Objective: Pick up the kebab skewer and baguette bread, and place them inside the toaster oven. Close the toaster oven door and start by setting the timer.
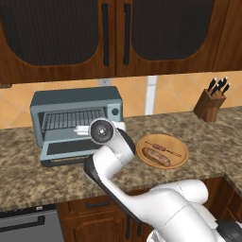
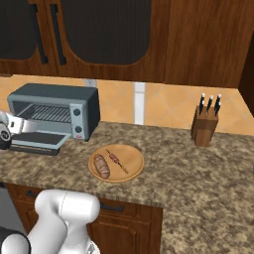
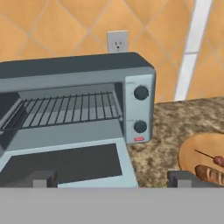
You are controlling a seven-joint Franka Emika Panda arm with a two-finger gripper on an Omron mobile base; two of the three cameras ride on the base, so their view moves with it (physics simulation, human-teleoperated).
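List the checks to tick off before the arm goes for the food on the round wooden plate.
1. Grey-blue metal toaster oven with its drop-down windowed door down: ok.
2. Wire rack bare, ready for food: ok.
3. Thin kebab skewer of dark chunks and golden-brown baguette bread both on the round wooden plate: ok.
4. Two-finger gripper open, holding nothing: ok.
5. Gripper over the plate: not ok, it faces the oven.
6. Timer knob setting: cannot tell.
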